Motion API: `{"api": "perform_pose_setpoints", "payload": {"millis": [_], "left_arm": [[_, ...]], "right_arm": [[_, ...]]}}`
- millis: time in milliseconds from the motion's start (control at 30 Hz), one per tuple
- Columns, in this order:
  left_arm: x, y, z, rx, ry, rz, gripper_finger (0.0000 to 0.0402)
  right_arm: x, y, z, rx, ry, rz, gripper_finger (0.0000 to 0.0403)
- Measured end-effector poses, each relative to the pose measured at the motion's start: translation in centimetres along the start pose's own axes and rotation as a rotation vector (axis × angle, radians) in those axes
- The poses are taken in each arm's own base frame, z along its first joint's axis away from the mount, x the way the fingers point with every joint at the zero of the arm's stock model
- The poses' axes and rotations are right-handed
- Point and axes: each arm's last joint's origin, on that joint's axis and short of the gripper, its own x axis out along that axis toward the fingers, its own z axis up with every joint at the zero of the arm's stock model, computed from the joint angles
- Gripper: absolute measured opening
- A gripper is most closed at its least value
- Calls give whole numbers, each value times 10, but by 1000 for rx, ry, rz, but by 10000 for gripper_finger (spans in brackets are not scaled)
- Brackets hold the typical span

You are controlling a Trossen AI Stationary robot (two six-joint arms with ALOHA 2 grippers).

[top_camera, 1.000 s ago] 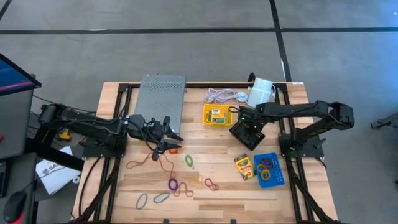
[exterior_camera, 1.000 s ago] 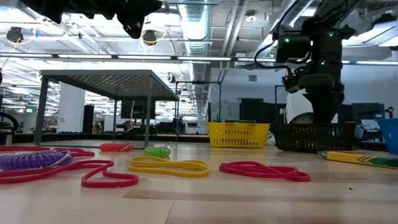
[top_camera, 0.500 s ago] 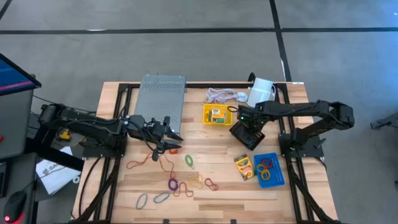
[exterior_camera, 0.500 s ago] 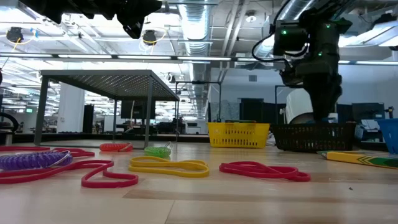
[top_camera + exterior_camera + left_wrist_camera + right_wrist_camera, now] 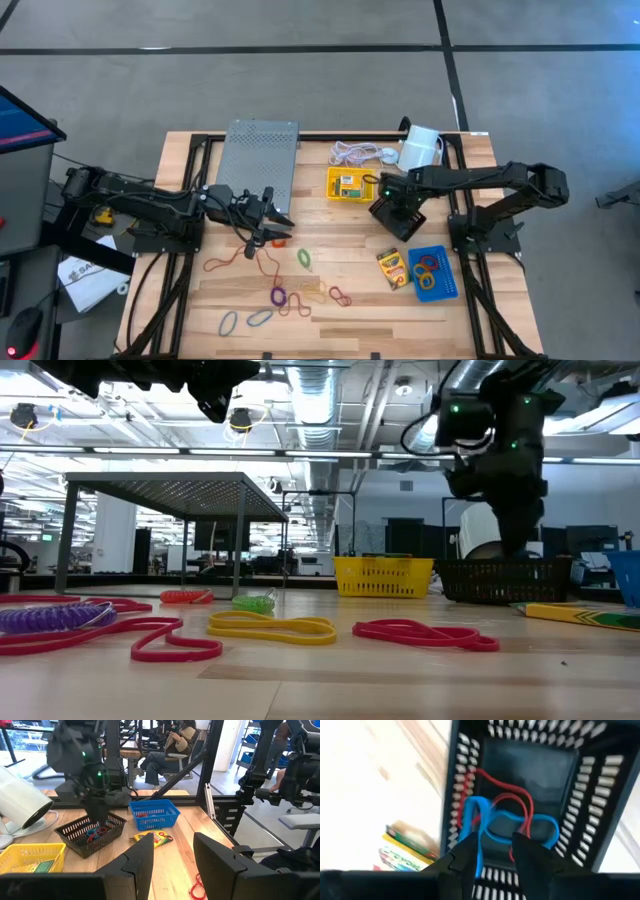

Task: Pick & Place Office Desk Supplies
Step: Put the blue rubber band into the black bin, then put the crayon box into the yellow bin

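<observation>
My right gripper (image 5: 495, 865) is open and points down over the black mesh tray (image 5: 398, 220), which holds blue bands (image 5: 485, 827) and red bands (image 5: 512, 800); nothing sits between its fingers. My left gripper (image 5: 175, 862) is open and empty, hovering above the table near an orange band (image 5: 278, 240). Several loose rubber bands (image 5: 280, 296) lie on the near half of the table. A crayon box (image 5: 392, 268) lies flat beside the blue tray (image 5: 444, 288), which holds bands. The yellow tray (image 5: 333, 190) holds another crayon box.
A grey perforated metal stand (image 5: 258, 160) rises at the far left of the table, right beside my left arm. A coiled white cord (image 5: 355, 153) and a white cylinder (image 5: 420, 146) lie at the far edge. People sit in the room beyond (image 5: 175, 740).
My right gripper has shifted a little toward the table's near edge above the black mesh tray, staying open. The left arm has kept still.
</observation>
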Motion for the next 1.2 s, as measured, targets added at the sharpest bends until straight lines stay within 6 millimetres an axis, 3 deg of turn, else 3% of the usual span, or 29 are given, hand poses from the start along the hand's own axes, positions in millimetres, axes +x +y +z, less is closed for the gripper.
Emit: {"api": "perform_pose_setpoints", "payload": {"millis": [200,467,767,1200], "left_arm": [[0,0,0,0,4,1,135],[0,0,0,0,3,1,135],[0,0,0,0,4,4,135],[0,1,0,0,-1,6,135]], "right_arm": [[0,1,4,1,-18,48,119],[-1,13,10,-30,-50,242,120],[-1,15,9,-52,-45,259,120],[-19,74,-8,-494,-133,322,96]]}}
